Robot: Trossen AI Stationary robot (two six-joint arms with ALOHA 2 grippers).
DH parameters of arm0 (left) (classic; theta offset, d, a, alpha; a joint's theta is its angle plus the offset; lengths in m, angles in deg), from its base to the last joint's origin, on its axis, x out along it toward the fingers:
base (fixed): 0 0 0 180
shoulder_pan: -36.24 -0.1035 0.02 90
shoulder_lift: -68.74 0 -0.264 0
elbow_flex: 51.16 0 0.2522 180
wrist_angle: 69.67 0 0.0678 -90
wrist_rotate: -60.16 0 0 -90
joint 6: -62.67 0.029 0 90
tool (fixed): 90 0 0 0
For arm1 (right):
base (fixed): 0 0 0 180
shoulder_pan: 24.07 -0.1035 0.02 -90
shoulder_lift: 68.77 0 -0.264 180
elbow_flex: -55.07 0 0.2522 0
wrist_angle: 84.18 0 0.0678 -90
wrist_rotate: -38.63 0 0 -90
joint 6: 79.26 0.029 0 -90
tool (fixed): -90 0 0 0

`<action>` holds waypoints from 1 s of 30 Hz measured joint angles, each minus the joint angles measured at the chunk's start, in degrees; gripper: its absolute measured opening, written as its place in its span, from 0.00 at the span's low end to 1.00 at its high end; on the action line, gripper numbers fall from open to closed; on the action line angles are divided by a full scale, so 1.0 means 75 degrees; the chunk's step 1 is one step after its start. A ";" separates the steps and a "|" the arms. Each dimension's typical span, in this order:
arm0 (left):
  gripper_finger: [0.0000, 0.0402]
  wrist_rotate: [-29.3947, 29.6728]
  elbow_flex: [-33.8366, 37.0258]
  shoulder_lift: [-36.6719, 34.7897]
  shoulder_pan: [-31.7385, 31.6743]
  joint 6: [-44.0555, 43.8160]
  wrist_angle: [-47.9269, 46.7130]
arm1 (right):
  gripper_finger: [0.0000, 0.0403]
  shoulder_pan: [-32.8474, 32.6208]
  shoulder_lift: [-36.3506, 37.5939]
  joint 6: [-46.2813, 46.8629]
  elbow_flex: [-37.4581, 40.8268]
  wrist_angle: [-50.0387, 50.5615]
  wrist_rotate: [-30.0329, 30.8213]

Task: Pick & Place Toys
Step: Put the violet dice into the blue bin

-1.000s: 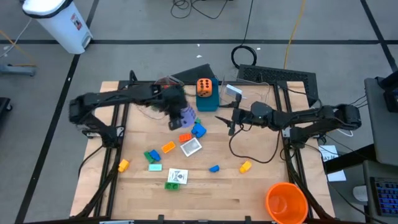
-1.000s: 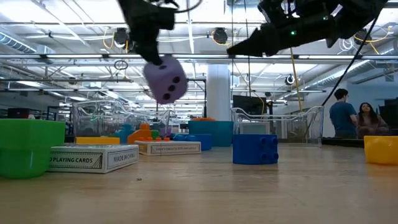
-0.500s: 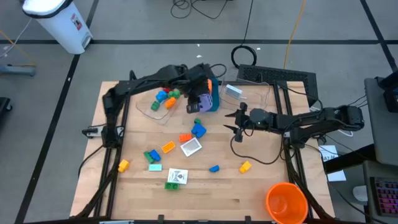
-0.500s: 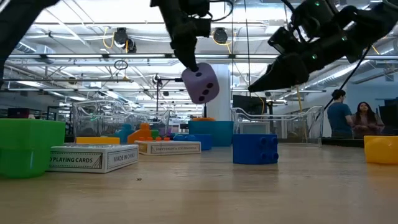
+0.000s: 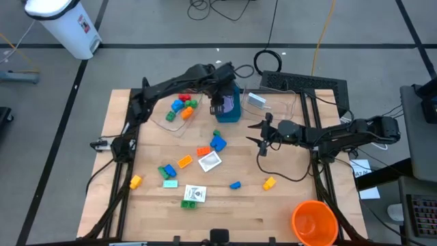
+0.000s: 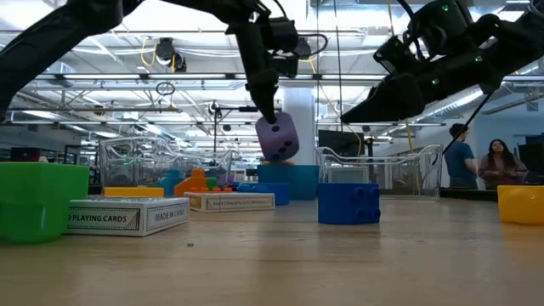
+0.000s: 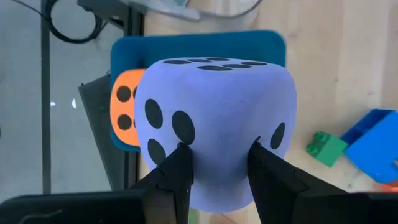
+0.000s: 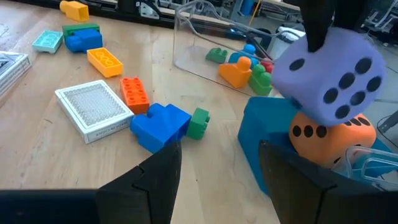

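My left gripper (image 5: 220, 100) is shut on a soft purple dotted die (image 7: 217, 106), which hangs over the blue box (image 5: 230, 114) at the table's far middle. An orange dotted die (image 7: 123, 109) sits in that box. The low view shows the purple die (image 6: 278, 138) clear of everything, tilted. Right of the box my right gripper (image 8: 217, 180) stands open above the table with nothing between its fingers. Bricks such as a blue one (image 5: 218, 143) and an orange one (image 5: 203, 151) lie on the wood. My left gripper pinches the purple die between its two fingers (image 7: 180, 171), on the side (image 7: 219, 163) nearest the wrist. The fingertips dent the soft surface. They come from above, slanting down. The die hangs below them, tilted, lifted clear above the blue box and the orange die.
A clear tub (image 5: 179, 109) with several bricks stands left of the blue box, another clear tub (image 5: 273, 102) to its right. Two card boxes (image 5: 210, 161) (image 5: 194, 194) and scattered bricks lie mid-table. A big orange cup (image 5: 314, 222) stands at the near right corner.
My left gripper has carried the purple die toward the table's right and far edge, from beside the clear tub to above the blue box, rolling as it went; the die stays held and clear. My right gripper has sunk a little and stays open.
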 joint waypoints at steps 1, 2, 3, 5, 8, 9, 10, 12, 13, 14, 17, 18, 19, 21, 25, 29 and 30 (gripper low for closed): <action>0.32 -0.0001 0.0000 0.0060 -0.0020 -0.0009 -0.0007 | 0.52 0.0000 0.0000 -0.0003 0.0000 0.0002 0.0002; 0.32 -0.0001 0.0000 0.0116 -0.0035 -0.0020 -0.0008 | 0.52 0.0000 0.0000 -0.0007 0.0000 -0.0006 0.0006; 0.32 -0.0001 0.0000 0.0180 -0.0038 -0.0034 0.0009 | 0.52 0.0000 0.0000 -0.0033 0.0000 -0.0005 0.0006; 0.32 -0.0001 0.0000 0.0268 -0.0036 -0.0089 0.0070 | 0.52 0.0000 0.0000 -0.0063 0.0000 -0.0003 0.0009; 0.32 -0.0004 0.0000 0.0372 0.0000 -0.0116 0.0217 | 0.52 0.0000 0.0000 -0.0087 0.0000 -0.0005 0.0009; 0.32 -0.0003 0.0000 0.0397 0.0019 -0.0149 0.0271 | 0.52 0.0000 0.0000 -0.0087 0.0000 0.0000 0.0009; 0.32 -0.0001 0.0000 0.0407 0.0028 -0.0163 0.0298 | 0.52 0.0000 0.0000 -0.0087 0.0000 -0.0002 0.0009; 0.32 -0.0001 0.0032 0.0423 0.0040 -0.0184 0.0336 | 0.52 0.0000 0.0000 -0.0087 0.0000 -0.0002 0.0012; 0.32 -0.0004 0.0032 0.0452 0.0058 -0.0186 0.0356 | 0.52 0.0000 0.0000 -0.0087 0.0000 -0.0002 0.0012; 0.32 -0.0001 0.0035 0.0469 0.0074 -0.0191 0.0367 | 0.52 0.0000 0.0000 -0.0087 0.0000 0.0000 0.0009; 0.32 -0.0002 0.0044 0.0556 0.0070 -0.0240 0.0373 | 0.52 0.0000 0.0000 -0.0087 0.0000 -0.0002 0.0012; 0.32 -0.0004 0.0044 0.0573 0.0070 -0.0239 0.0394 | 0.52 0.0000 0.0000 -0.0087 0.0000 -0.0002 0.0012; 0.32 -0.0004 0.0044 0.0607 0.0071 -0.0241 0.0402 | 0.52 0.0000 0.0000 -0.0089 0.0000 -0.0002 0.0012; 0.32 -0.0004 0.0044 0.0702 0.0085 -0.0233 0.0423 | 0.52 0.0000 0.0000 -0.0087 0.0000 0.0000 0.0012; 0.32 -0.0003 0.0044 0.0770 0.0091 -0.0232 0.0420 | 0.52 0.0000 0.0000 -0.0089 0.0000 -0.0001 0.0012; 0.32 -0.0010 0.0044 0.0770 0.0099 -0.0232 0.0446 | 0.52 0.0000 0.0000 -0.0091 0.0000 0.0000 0.0012; 0.32 -0.0006 0.0044 0.0770 0.0102 -0.0234 0.0446 | 0.52 0.0000 0.0000 -0.0100 0.0000 0.0000 0.0012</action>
